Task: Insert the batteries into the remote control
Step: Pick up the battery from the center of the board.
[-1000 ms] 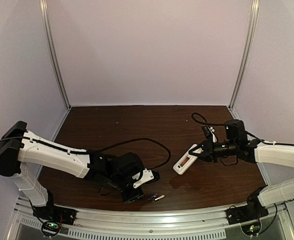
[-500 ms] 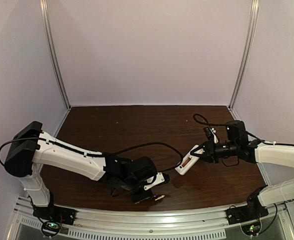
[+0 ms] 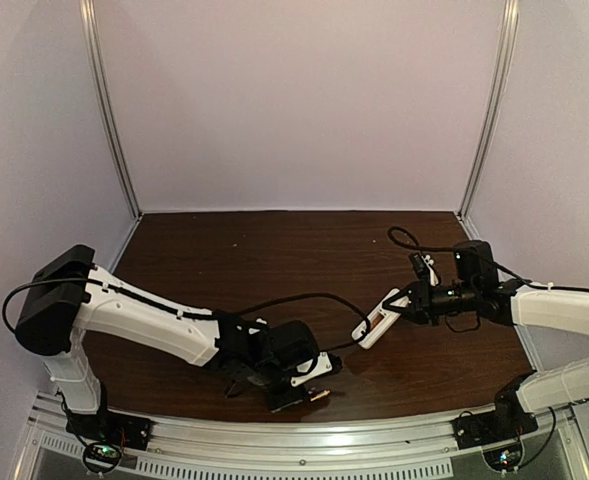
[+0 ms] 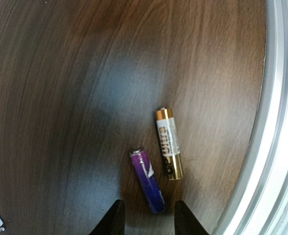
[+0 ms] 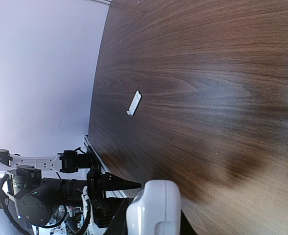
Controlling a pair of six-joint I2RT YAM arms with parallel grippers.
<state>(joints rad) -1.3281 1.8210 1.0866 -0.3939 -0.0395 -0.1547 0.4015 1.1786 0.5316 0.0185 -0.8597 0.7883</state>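
Left wrist: slim purple battery [image 4: 147, 181] just beside gold-and-silver battery [image 4: 168, 144].

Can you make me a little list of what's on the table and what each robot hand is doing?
table: dark brown wood
left gripper: open, low over the batteries
right gripper: shut on the remote control, held above the table
purple battery: lying flat, its near end between the left gripper's fingertips
gold battery: lying flat beside the purple battery, outside the fingertips
thin white strip: lying alone on the table
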